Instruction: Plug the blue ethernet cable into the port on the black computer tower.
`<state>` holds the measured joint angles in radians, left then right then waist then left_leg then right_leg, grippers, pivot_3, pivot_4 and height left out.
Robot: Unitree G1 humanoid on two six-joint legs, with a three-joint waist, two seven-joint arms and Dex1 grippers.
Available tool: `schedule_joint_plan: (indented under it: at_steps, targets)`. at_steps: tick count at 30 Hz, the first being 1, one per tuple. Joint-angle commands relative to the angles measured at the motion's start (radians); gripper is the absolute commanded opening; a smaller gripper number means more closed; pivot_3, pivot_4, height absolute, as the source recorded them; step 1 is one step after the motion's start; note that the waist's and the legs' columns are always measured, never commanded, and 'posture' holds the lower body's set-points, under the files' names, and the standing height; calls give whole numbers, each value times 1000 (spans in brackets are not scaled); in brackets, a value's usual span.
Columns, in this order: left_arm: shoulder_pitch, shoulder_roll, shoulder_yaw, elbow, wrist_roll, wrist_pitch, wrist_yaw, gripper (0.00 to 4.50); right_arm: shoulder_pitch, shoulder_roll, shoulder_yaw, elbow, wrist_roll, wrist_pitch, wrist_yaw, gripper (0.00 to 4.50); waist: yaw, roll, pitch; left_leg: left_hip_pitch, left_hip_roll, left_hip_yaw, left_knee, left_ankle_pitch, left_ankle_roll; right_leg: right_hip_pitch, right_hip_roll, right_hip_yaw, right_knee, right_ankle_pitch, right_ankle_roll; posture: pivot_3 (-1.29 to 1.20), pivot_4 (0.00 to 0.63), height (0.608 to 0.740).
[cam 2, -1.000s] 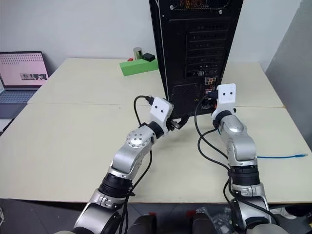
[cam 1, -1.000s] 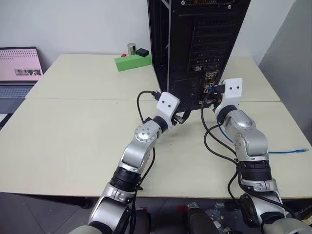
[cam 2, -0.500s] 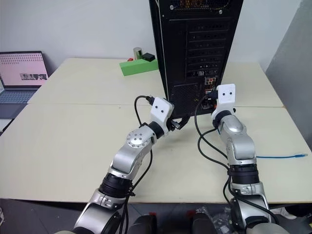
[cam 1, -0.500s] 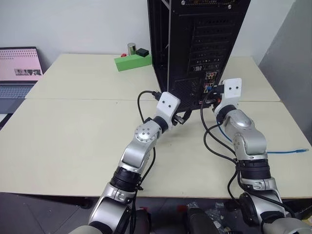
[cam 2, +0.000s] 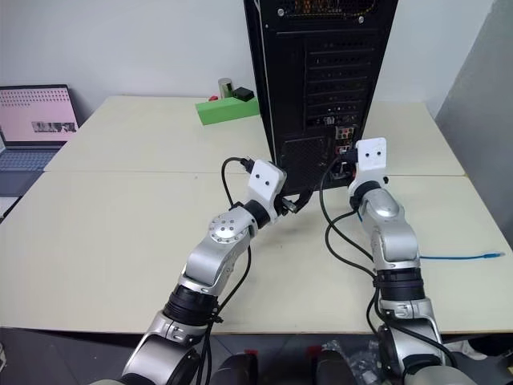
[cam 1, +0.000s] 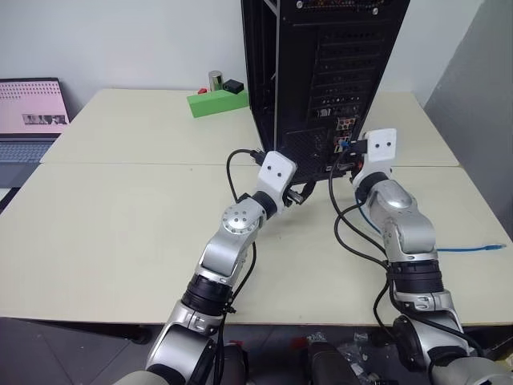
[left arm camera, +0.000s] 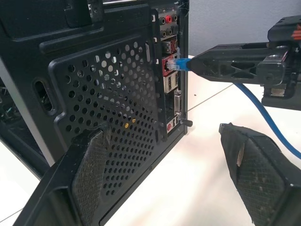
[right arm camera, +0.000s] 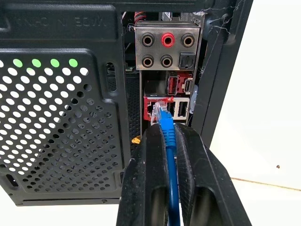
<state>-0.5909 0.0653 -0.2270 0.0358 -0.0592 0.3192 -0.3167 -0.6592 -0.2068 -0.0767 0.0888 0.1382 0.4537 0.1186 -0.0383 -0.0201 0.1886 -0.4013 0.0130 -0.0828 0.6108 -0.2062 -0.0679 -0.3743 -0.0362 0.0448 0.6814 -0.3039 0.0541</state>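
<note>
Blue ethernet cable (right arm camera: 168, 141) unmoved, clamped in right hand (right arm camera: 170, 136), plug at port (right arm camera: 151, 112); left hand (left arm camera: 164, 174) apart.

Both head eyes look forward and down over the desk (cam 1: 120, 208); both wrist cameras sit close, facing the black computer tower (cam 1: 321, 72), sharing its rear panel.

Silver jointed arms, white wrist blocks, black cables, black jaws.

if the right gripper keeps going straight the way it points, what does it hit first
Probably the port on the black computer tower: the right gripper, shut on the blue ethernet cable, has the clear plug right at its mouth.
</note>
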Motion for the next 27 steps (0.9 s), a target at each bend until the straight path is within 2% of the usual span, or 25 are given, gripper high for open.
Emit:
schedule_joint_plan:
  at_steps: [1, 14, 27]
  targets:
    - [-5, -9, 12, -48, 0, -16, 1, 3896, -53, 11, 4, -5, -5, -39, 4, 0, -4, 0, 0, 0, 0, 0, 0, 0, 0, 0, 0, 0, 0, 0, 0, 0, 150, 740]
    - [-4, -8, 13, -47, 2, -17, 3, 3896, -52, 6, 53, -1, -66, -73, 20, 0, -18, 0, 0, 0, 0, 0, 0, 0, 0, 0, 0, 0, 0, 0, 0, 0, 150, 740]
    - [-5, -9, 15, -45, 5, -18, 8, 3896, -45, 8, 28, -33, -78, -24, -7, 0, -18, 0, 0, 0, 0, 0, 0, 0, 0, 0, 0, 0, 0, 0, 0, 0, 150, 740]
